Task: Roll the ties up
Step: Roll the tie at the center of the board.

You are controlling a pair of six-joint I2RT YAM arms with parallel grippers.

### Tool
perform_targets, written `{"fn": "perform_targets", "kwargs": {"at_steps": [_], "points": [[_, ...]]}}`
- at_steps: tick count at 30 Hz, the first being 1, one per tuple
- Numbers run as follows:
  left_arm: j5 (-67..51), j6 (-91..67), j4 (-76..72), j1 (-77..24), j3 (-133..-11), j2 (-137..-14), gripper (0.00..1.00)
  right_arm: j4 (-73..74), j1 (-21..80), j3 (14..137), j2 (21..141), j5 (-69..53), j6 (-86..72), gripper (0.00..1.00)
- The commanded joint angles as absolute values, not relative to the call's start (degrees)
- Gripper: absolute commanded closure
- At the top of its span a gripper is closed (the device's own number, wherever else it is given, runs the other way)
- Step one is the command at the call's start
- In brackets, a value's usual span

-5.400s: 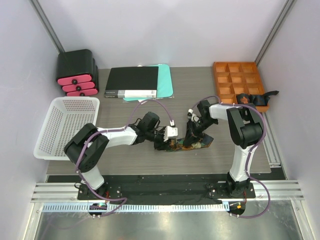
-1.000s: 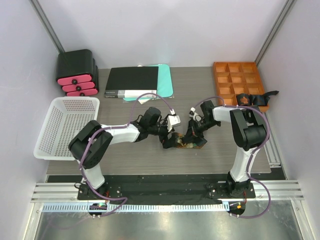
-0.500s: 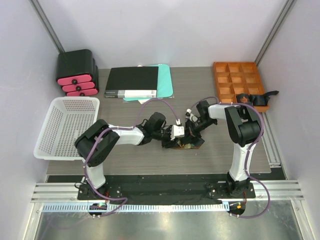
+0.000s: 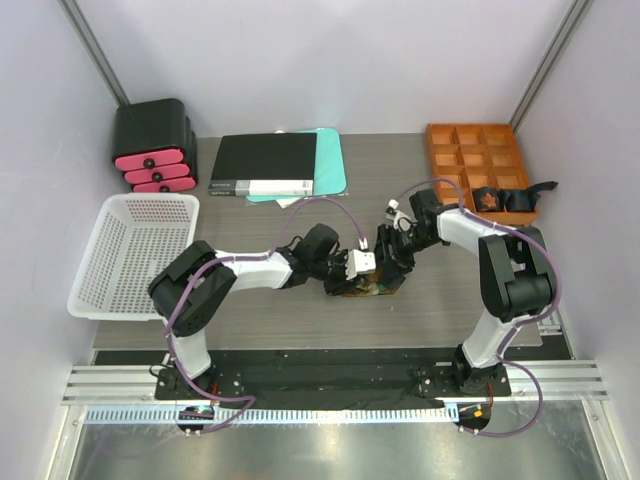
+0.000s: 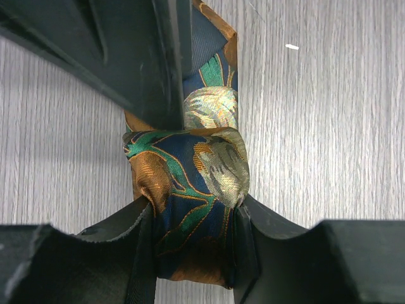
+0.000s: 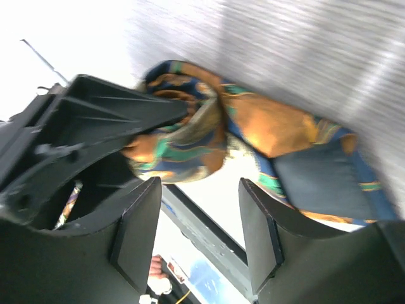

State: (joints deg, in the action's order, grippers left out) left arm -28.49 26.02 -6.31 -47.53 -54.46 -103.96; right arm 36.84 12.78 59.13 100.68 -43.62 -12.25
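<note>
A patterned tie (image 4: 372, 284) in dark blue, orange, green and gold lies partly rolled near the table's middle. In the left wrist view the roll (image 5: 190, 183) is squeezed between my left gripper's (image 5: 190, 244) fingers. My left gripper (image 4: 352, 270) is shut on it. My right gripper (image 4: 388, 252) sits just right of and above the roll, jaws open and empty. In the right wrist view the tie (image 6: 253, 136) lies beyond the open right gripper (image 6: 199, 231), with the left gripper's black finger (image 6: 95, 120) against the roll. A second dark tie (image 4: 515, 195) lies in the orange tray.
An orange compartment tray (image 4: 478, 165) stands at the back right. A black binder on a teal folder (image 4: 270, 165) lies at the back centre. A black and pink drawer unit (image 4: 152, 145) is at the back left. A white basket (image 4: 130, 250) stands at the left.
My left gripper has pushed right along the tie, which is now gathered into a shorter roll. My right gripper has lifted off, its arm swinging outward.
</note>
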Motion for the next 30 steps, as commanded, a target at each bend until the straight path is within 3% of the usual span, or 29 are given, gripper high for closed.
{"fn": "perform_targets", "kwargs": {"at_steps": [1, 6, 9, 10, 12, 16, 18, 30], "points": [[-22.41, 24.7, 5.09, -47.81, -55.18, -106.26, 0.73, 31.38, 15.46, 56.61, 97.56, -46.67, -17.57, 0.42], [-22.5, 23.73, 5.71, -47.81, -56.86, -107.58, 0.7, 26.19, 17.75, 55.37, 98.87, -46.15, -19.16, 0.47], [-22.24, 23.29, 6.5, -47.81, -57.65, -107.67, 0.69, 26.89, 17.76, 55.9, 100.89, -44.39, -17.32, 0.73], [-22.24, 23.29, 6.68, -47.81, -57.66, -107.4, 0.67, 27.59, 17.58, 56.07, 101.33, -42.91, -16.62, 0.87], [-22.93, 23.29, 7.21, -47.46, -57.66, -106.53, 0.62, 29.35, 16.79, 55.99, 102.47, -41.14, -15.04, 0.99], [-29.95, 21.54, 6.95, -45.36, -56.87, -101.35, 0.35, 32.25, 14.24, 56.42, 105.55, -39.38, -12.13, 0.99], [-31.37, 20.57, 4.94, -44.48, -56.08, -98.81, 0.29, 32.78, 13.98, 56.95, 106.69, -37.8, -10.99, 0.99], [-37.44, 16.17, -9.31, -43.94, -53.97, -99.4, 0.17, 33.57, 13.45, 59.24, 111.79, -31.73, -9.23, 0.99]]}}
